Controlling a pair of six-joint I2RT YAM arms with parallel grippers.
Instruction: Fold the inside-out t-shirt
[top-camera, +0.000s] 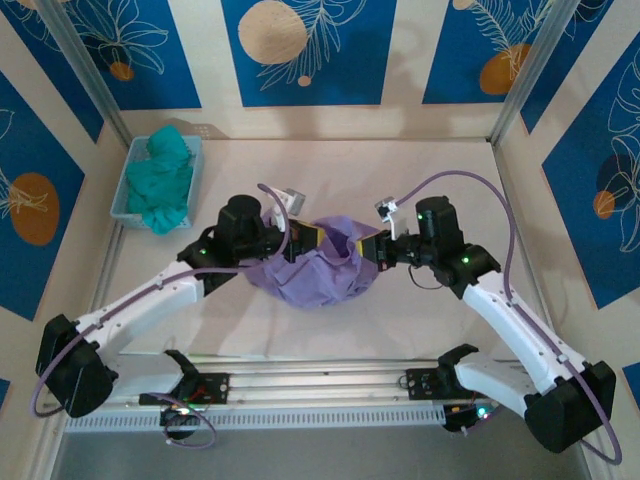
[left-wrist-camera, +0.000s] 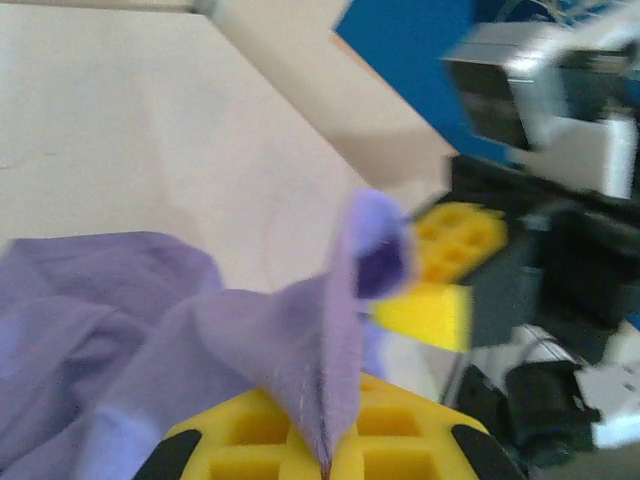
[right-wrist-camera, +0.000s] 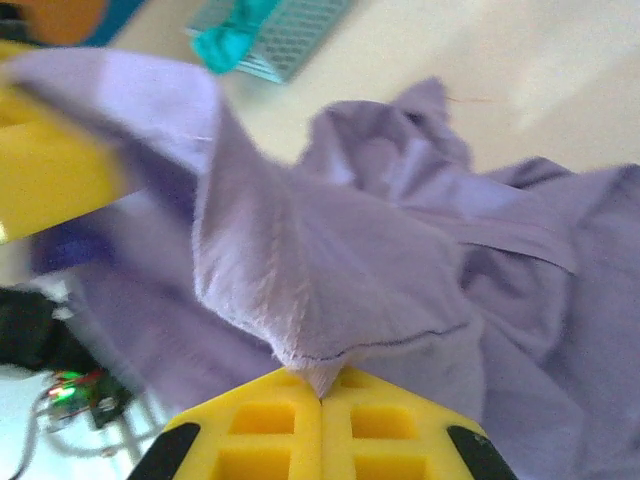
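The inside-out t-shirt (top-camera: 315, 275) lies bunched in a lavender heap near the middle of the table (top-camera: 420, 170), between the 2 arms; most of it rests crumpled on the surface, spreading toward the near edge. The left gripper (top-camera: 300, 240) meets the heap from the left and the right gripper (top-camera: 368, 250) from the right; the 2 stand close together at the far side of the cloth.

In the left wrist view the left gripper's yellow fingers (left-wrist-camera: 250, 440) are pressed together on a ridge of lavender cloth; a stitched seam runs down into the line where they meet, and the fabric rises from the table like a tent toward them. Beyond that ridge the right gripper's yellow finger shows, blurred, just behind a second peak of cloth.

In the right wrist view the right gripper's yellow fingers (right-wrist-camera: 260, 430) are likewise clamped tight on a peak of the shirt, with a thin dark line of stitching just above the pinch; folds fall away to the right and far side. At the left edge of that view the left gripper's yellow finger sits under draped cloth.

At the far left of the table a light blue basket (top-camera: 125, 190) holds a teal garment (top-camera: 165, 180), well apart from the shirt.
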